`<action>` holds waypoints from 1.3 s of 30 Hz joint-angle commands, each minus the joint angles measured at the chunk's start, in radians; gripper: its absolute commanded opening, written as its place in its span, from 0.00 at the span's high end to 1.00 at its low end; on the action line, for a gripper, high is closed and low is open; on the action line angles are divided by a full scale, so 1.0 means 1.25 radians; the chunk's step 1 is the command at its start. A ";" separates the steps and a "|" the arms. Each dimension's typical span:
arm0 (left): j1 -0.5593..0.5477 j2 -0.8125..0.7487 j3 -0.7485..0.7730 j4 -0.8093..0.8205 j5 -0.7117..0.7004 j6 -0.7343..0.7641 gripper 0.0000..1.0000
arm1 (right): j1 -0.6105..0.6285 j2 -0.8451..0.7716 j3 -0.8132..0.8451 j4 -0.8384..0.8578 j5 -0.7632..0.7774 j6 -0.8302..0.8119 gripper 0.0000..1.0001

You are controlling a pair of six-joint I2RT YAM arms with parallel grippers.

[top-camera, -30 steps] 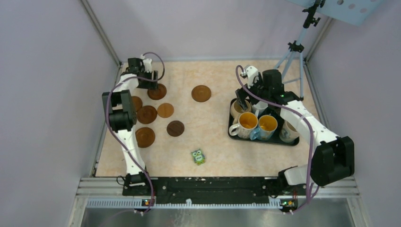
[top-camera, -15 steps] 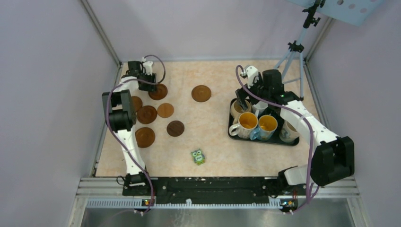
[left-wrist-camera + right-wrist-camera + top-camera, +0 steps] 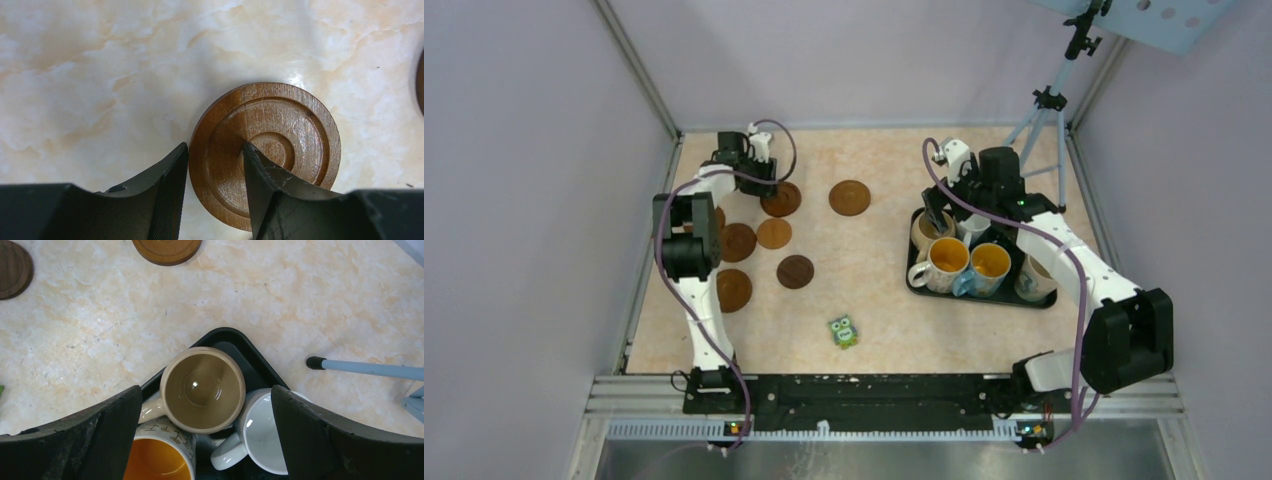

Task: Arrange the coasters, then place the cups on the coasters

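pale marbled surface (image 3: 874, 300) between plain lilac walls carries everything. arranging the coasters looks like the step in hand, since no cup stands on a disc yet.

left hand (image 3: 215, 150) is down at about 11 o'clock from the surface's middle, roughly half closed across the near rim of the ringed coaster (image 3: 290, 130). one finger (image 3: 165, 190) sits against the outer edge and the other rests on top by the inner ring. it reads as a pinch on the rim, with the disc lying flat or nearly so.

the next move probably calls for carrying or sliding this disc to a free spot, with room left around it for a cup and its handle. it should then be let go gently so the thin disc settles flat.

a lone coaster (image 3: 850, 197) lies near, at its 3 o'clock. the other coasters (image 3: 774, 233), five of them, sit bunched at its 6 to 7 o'clock, one partly under the left arm. they crowd that side.

right hand (image 3: 205, 395) is spread wide and empty over the black tray (image 3: 225, 337) at 3 o'clock, with the beige cup (image 3: 202, 390) right below it. the cups (image 3: 969, 260) stand packed and touching, so a clean lift looks tight. the owl figure (image 3: 843, 331) stands at 6 o'clock, well apart. a tripod (image 3: 1044, 110) stands beyond the tray.
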 commanded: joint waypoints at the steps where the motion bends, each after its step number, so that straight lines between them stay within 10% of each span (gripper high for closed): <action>1: -0.025 -0.008 -0.028 -0.026 0.011 -0.030 0.50 | -0.006 -0.021 0.000 0.024 -0.013 -0.005 0.01; 23: -0.073 -0.039 -0.020 -0.043 0.022 -0.054 0.41 | -0.007 -0.019 -0.001 0.021 -0.013 -0.009 0.01; 39: 0.102 -0.255 -0.092 -0.204 0.069 0.094 0.22 | -0.007 -0.027 0.001 0.018 -0.021 -0.009 0.01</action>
